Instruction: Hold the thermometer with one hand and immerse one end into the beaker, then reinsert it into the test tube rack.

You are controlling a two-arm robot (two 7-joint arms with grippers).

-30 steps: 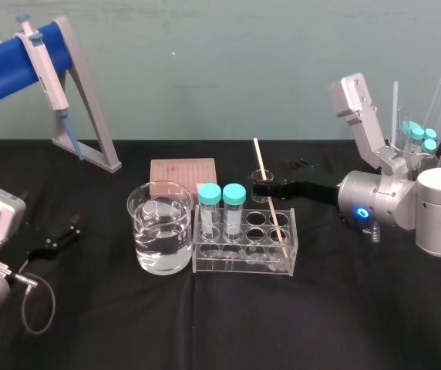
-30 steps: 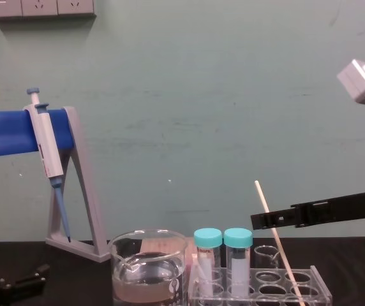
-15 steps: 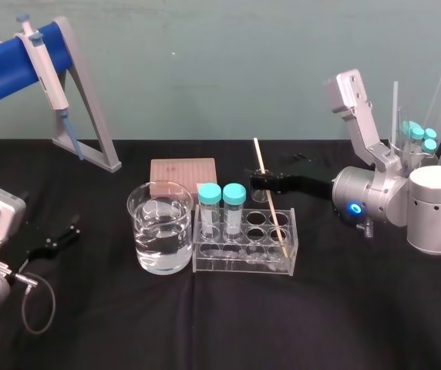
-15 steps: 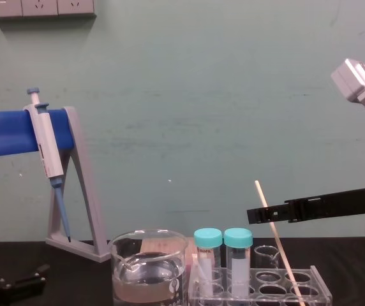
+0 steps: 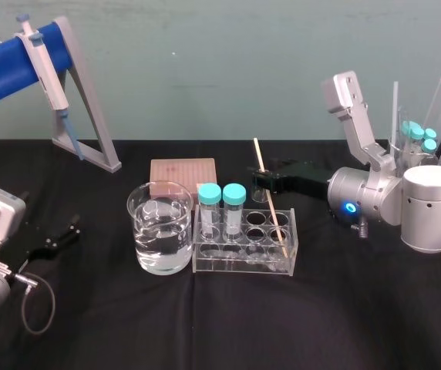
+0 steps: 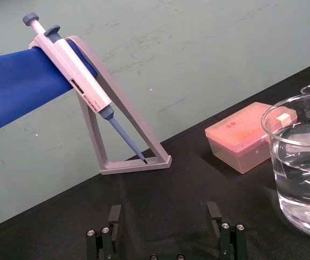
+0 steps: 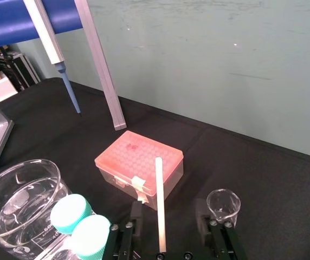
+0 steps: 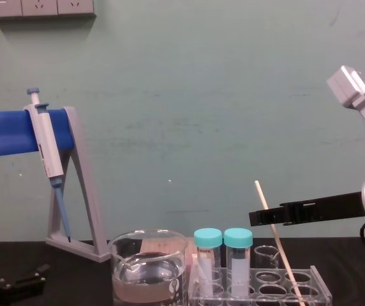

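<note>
Thermometer [image 8: 278, 239]: thin cream-white rod leaning in low clear plastic rack [image 5: 240, 262].
Right gripper [image 7: 168, 210]: black pincer just above rack, spread astride rod.
Left gripper [image 6: 164, 219]: parked well left of rack, spread.
Risk: levering rod and tipping rack through off-centre squeeze.

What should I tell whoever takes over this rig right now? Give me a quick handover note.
Right gripper: open, one finger on either side of the thermometer, not closed on it.
Left gripper: open, parked at the robot's far left, idle.
The thermometer leans in a right-end hole of the test tube rack. The beaker stands just left of the rack.
Done: gripper lined up on the rod; nothing lifted or dipped.
Left: grip, lift, dip one end in the beaker, put it back in the rack.
</note>
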